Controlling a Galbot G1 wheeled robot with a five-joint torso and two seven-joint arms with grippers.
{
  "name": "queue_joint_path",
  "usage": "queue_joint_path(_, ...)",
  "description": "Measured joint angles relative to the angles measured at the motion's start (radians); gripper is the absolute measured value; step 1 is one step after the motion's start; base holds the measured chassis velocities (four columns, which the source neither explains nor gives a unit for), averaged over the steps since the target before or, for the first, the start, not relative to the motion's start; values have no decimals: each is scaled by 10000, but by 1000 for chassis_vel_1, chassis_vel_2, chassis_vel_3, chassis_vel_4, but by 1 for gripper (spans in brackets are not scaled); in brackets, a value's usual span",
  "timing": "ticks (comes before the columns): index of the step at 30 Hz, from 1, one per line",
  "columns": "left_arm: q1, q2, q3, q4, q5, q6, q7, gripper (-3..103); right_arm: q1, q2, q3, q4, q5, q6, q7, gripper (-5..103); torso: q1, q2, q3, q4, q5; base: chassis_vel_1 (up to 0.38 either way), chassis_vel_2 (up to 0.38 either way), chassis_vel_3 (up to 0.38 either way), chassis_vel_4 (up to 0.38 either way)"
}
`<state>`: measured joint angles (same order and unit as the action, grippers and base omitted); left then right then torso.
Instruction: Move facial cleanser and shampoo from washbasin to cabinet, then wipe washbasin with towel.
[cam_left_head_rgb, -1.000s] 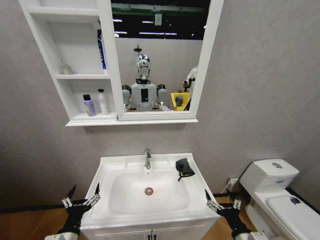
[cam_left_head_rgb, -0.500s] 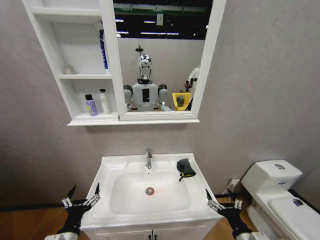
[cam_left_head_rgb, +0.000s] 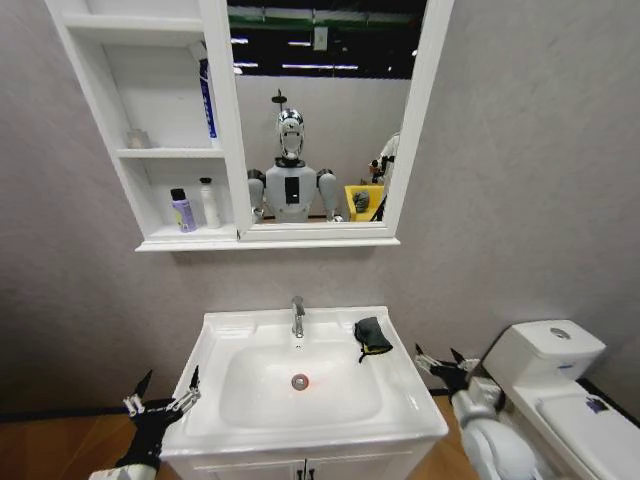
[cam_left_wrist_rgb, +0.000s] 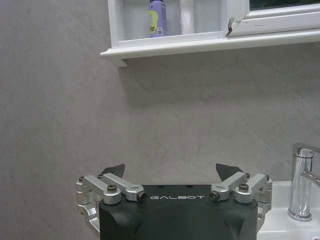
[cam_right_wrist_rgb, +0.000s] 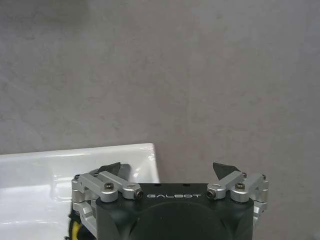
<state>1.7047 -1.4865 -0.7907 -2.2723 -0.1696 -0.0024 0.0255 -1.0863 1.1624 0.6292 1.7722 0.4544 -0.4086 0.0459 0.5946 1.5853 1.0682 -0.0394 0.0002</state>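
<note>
1. We see the washbasin (cam_left_head_rgb: 410, 395) below us, white and rectangular, with an oval bowl, a chrome tap (cam_left_head_rgb: 297, 316) at the back rim and a red-ringed drain (cam_left_head_rgb: 299, 381) in the bowl.
2. The towel (cam_left_head_rgb: 371, 335), dark with a yellow edge, lies bunched on the basin's back right corner, to the right of the tap.
3. The cabinet (cam_left_head_rgb: 105, 140) hangs on the wall above, its open shelves joined to the left side of a white-framed mirror (cam_left_head_rgb: 415, 120).
4. On the lowest shelf stand a purple bottle (cam_left_head_rgb: 180, 211) and a slim white bottle (cam_left_head_rgb: 209, 204), side by side and near each other. The left wrist view catches their lower parts too.
5. A blue-and-white tube (cam_left_head_rgb: 204, 95) stands upright in the middle compartment against the mirror frame; a small clear object (cam_left_head_rgb: 137, 139) sits on that shelf, too small to identify.
6. The right gripper (cam_left_head_rgb: 442, 361) hovers beside the basin's right edge, near the towel but apart from it; fingers spread wide, holding nothing.
7. The left gripper (cam_left_head_rgb: 162, 396) sits low at the basin's front left corner, fingers likewise spread, empty.
8. A white toilet (cam_left_head_rgb: 560, 380) stands to the right.
</note>
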Motion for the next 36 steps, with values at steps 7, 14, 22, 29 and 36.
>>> queue_joint_path(7, -1, -1, 1, 0, 0, 0, 0, 100, 1978, -849, -1510, -2274, 506, -569, -753, 100, 1, 0, -1, -8, -2, 0, 0, 0, 0)
queue_joint_path(14, -1, -1, 1, 0, 0, 0, 0, 100, 2926, -640, -2317, -3449, 447, -537, -1333, 100, 1, 0, -2, -7, -2, 0, 0, 0, 0)
queue_joint_path(22, -1, -1, 1, 0, 0, 0, 1, 100, 3505, -285, -2835, -3826, 363, -700, -1299, 102, 0, 0, -2, -7, -3, 0, 0, 0, 0)
queue_joint_path(29, 0, -1, 1, 0, 0, 0, 1, 100, 3716, -49, -2970, -4150, 244, -859, -999, 81, 0, 0, -2, -8, -3, 0, 0, 0, 0)
queue_joint_path(36, -1, -1, 1, 0, 0, 0, 2, 100, 3701, 199, -2926, -4298, -88, -857, -1026, 83, 0, 1, -3, -5, -3, 0, 0, 0, 0)
